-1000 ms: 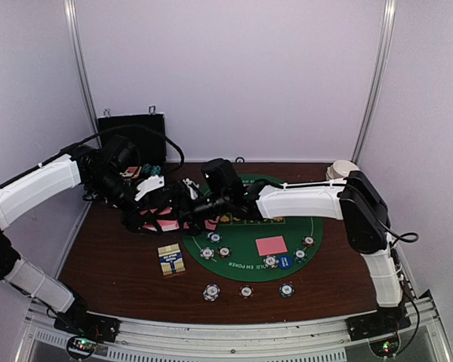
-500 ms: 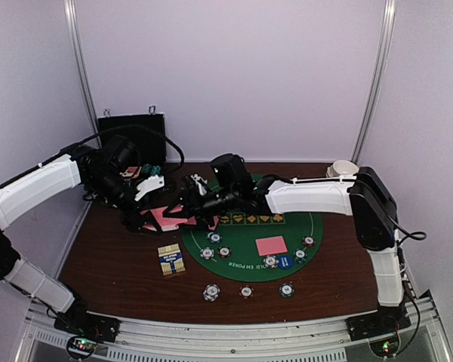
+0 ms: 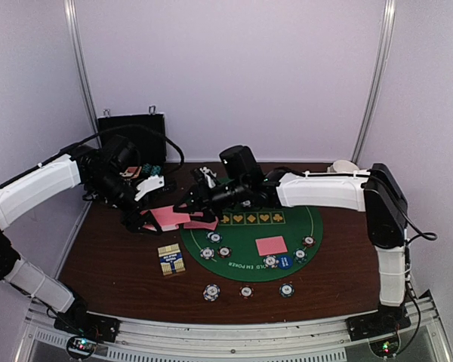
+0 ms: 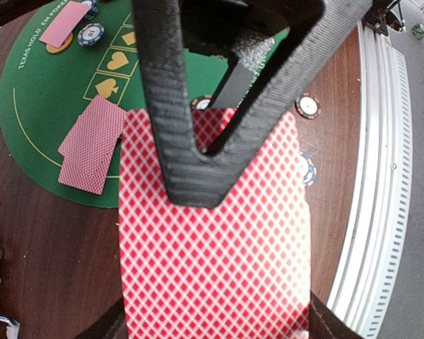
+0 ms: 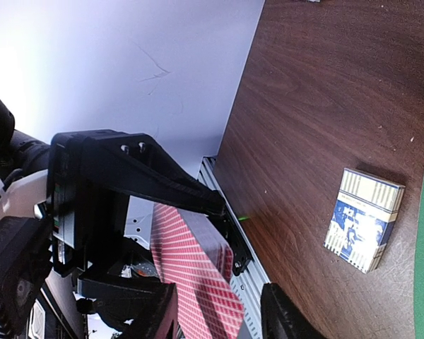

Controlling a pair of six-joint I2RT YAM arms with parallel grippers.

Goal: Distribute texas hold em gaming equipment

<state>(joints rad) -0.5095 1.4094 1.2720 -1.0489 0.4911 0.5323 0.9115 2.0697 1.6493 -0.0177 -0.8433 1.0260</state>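
Beside the round green felt mat point(image 3: 249, 240), your left gripper point(image 3: 146, 221) clamps the pink diamond-backed card stack point(image 4: 212, 268), right gripper point(image 5: 219, 311) with fingers apart astride it (nothing pinched yet): bite deep and several cards may slide off.

Overhead rear view, two close wrist views (cards point(image 4: 212, 247) shared)

The surface point(image 5: 325, 106) is finished in dark wood grain with a slight sheen. The green mat point(image 4: 49, 120) is seen as matt and cloth-like. The pink-backed playing cards point(image 4: 212, 247) are made of smooth, faintly glossy paper. The left fingers point(image 4: 171, 106) are formed of black, finely ribbed matt plastic. Glossy printed card is seen on the box point(image 5: 364, 219) at the mat's 8 o'clock.
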